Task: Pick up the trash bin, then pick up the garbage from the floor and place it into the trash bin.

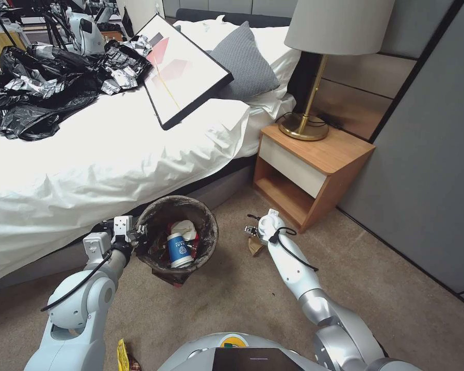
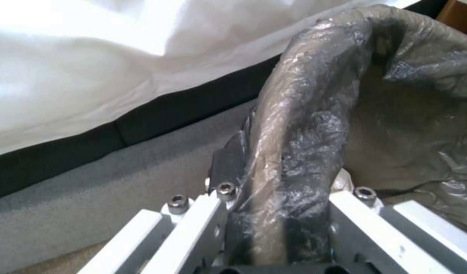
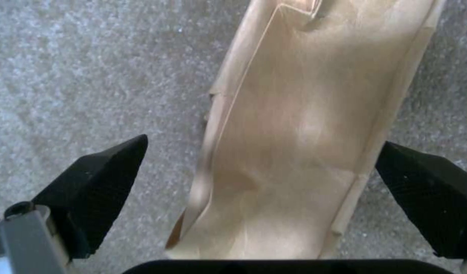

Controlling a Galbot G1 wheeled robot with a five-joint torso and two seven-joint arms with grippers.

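1. The left end effector (image 1: 135,236) is clamped on the trash bin (image 1: 176,238) rim at nine o'clock; bin light, liner slippery.
2. The right end effector (image 3: 264,179) gapes wide astride brown paper (image 3: 304,129) on the floor (image 1: 397,288); flimsy, so pinch its middle.

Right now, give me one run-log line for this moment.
left gripper: shut on trash bin rim | right gripper: open, straddling brown paper on carpet
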